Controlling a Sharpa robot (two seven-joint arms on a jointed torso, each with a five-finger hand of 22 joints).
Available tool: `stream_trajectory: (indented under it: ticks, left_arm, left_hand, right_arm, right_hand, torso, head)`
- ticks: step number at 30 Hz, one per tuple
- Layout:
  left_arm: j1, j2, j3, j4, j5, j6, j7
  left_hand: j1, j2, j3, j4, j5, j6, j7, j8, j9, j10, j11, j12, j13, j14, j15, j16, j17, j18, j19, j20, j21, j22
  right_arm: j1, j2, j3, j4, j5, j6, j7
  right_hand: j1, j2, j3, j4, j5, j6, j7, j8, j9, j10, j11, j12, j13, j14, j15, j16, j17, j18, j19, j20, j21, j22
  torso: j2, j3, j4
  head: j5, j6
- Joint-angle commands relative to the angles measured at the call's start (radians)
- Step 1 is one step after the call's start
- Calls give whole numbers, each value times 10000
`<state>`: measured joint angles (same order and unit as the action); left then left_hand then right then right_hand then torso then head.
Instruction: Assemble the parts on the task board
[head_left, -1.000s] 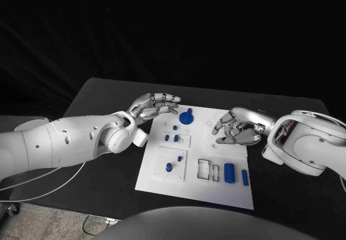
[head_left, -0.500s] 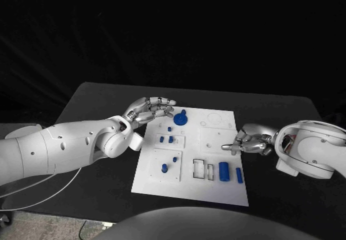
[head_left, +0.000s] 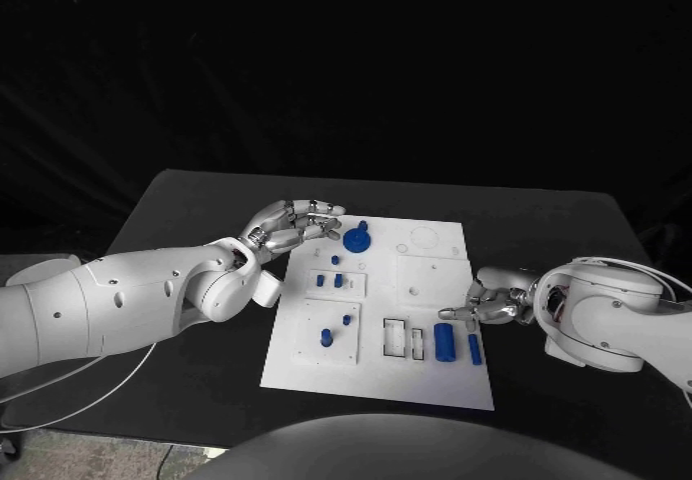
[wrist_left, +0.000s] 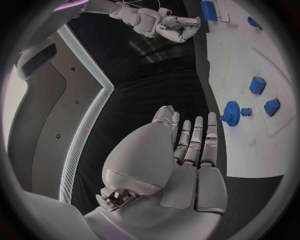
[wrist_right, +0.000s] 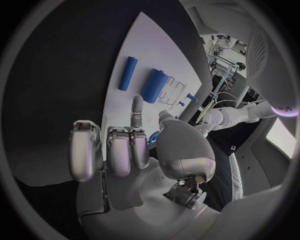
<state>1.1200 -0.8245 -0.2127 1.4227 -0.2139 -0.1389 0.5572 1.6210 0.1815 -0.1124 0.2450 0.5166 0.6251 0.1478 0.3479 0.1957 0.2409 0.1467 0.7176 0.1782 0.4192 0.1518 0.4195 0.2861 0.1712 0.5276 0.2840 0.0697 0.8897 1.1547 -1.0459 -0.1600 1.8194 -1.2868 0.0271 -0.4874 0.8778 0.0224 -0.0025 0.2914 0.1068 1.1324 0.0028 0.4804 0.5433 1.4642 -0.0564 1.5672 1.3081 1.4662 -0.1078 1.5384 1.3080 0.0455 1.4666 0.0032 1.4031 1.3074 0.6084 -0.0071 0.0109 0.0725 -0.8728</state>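
The white task board (head_left: 378, 372) lies mid-table. On it are a blue gear (head_left: 356, 237), two small blue blocks (head_left: 330, 281), two blue pegs (head_left: 327, 338) and, by the near right edge, a thick blue cylinder (head_left: 444, 342) beside a slim one (head_left: 475, 348). My left hand (head_left: 293, 225) hovers at the board's far left corner beside the gear (wrist_left: 232, 113), fingers loosely extended and holding nothing. My right hand (head_left: 490, 300) sits at the board's right edge, just beyond the cylinders (wrist_right: 153, 85), fingers curled and one stretched out. Its thumb and curled fingers hold nothing.
The black table (head_left: 188, 230) surrounds the board, with bare room on both sides. Empty white slots (head_left: 404, 338) lie left of the thick cylinder. Round recesses (head_left: 427, 238) mark the board's far right section.
My right hand has drawn back from over the board's far right section to its right edge, closer to the cylinders. The left hand has stayed by the gear.
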Motion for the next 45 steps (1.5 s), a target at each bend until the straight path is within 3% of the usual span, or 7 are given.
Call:
stream_trajectory:
  ticks: [1, 10, 16, 29, 37, 40, 45]
  left_arm:
    - [-23, -14, 5, 43, 34, 179, 114]
    - [-38, -46, 5, 17, 34, 181, 90]
    - [-39, -33, 6, -24, 34, 198, 84]
    - [-40, -48, 10, -85, 34, 276, 68]
    - [-40, -65, 11, -89, 34, 309, 39]
    - [-40, -59, 12, -94, 34, 329, 16]
    - [-40, -57, 14, -104, 34, 356, -7]
  left_hand:
    - [39, 72, 79, -1, 63, -23, 44, 27, -15, 15, 90, -3, -21, 9, 92, 37, -11, -17, 77, 4, 23, -11]
    - [39, 72, 79, -1, 63, -23, 44, 27, -15, 15, 90, -3, -21, 9, 92, 37, -11, -17, 77, 4, 23, -11]
    - [39, 72, 79, -1, 63, -23, 44, 27, -15, 15, 90, -3, -21, 9, 92, 37, -11, -17, 77, 4, 23, -11]
    - [40, 77, 93, -2, 69, -29, 53, 23, -22, 13, 107, -6, -30, 5, 104, 38, -14, -22, 73, 8, 22, -12]
    - [37, 83, 106, 0, 72, -41, 62, 15, -31, 7, 126, -12, -39, -1, 120, 39, -17, -27, 70, 12, 20, -13]
    - [33, 86, 111, 3, 73, -48, 68, 10, -36, 3, 138, -15, -44, -4, 128, 39, -18, -31, 67, 14, 19, -14]
    - [33, 86, 111, 3, 73, -48, 68, 10, -36, 3, 138, -15, -44, -4, 128, 39, -18, -31, 67, 14, 19, -14]
  right_arm:
    - [-34, 27, 1, 47, -471, -108, -336]
    - [-62, 58, 1, 178, -483, 2, -426]
    - [-85, 235, 1, 170, -561, 599, -852]
    - [-359, 475, 3, 348, -1849, 931, -1354]
    - [-524, 647, 3, 314, -2031, 850, -1396]
    - [-612, 745, 3, 276, -2012, 828, -1357]
    - [-712, 882, 3, 207, -1974, 776, -1278]
  right_hand:
    - [108, -58, 17, -28, 122, -158, -18, 73, 134, 1066, -71, 36, 2627, 895, -90, -62, 1985, -65, 480, -72, -106, 2126]
    - [416, -396, 58, -22, 582, -1072, 135, 161, 924, 1066, 46, 36, 2627, 869, -7, -163, 1842, -54, 443, -19, -121, 2108]
    - [-538, -727, 105, 40, -161, -1573, 168, 524, 1874, 1066, 81, 36, 2627, 865, 13, -210, 1770, -96, 508, 12, 104, 2164]
    - [-1317, -453, -535, 22, -359, -1687, 100, 862, 2860, 1066, 26, 36, 2627, 853, -29, -289, 1617, -168, 624, -17, 478, 2262]
    - [-1210, -328, -648, 6, -279, -1684, 72, 922, 3074, 1066, -1, 36, 2627, 846, -54, -311, 1576, -166, 618, -39, 477, 2258]
    - [-983, -231, -717, -12, 125, -1755, 68, 911, 3244, 1066, -5, 36, 2627, 843, -63, -321, 1555, -166, 614, -50, 482, 2257]
    - [368, -215, -603, -326, 2212, -1939, 69, 827, 3603, 1066, -9, 36, 2627, 835, -69, -344, 1506, -162, 596, -63, 476, 2249]
  torso:
    - [-13, 8, 17]
    - [-21, -14, -14]
    - [-22, -23, -9]
    - [-28, -8, 0]
    - [-31, -24, 1]
    - [-34, -22, 1]
    - [-29, -15, 3]
  head:
    - [-24, 2]
    - [-15, 2]
    - [-125, 2]
    - [-64, 2]
    - [-66, 2]
    - [-64, 2]
    - [-52, 2]
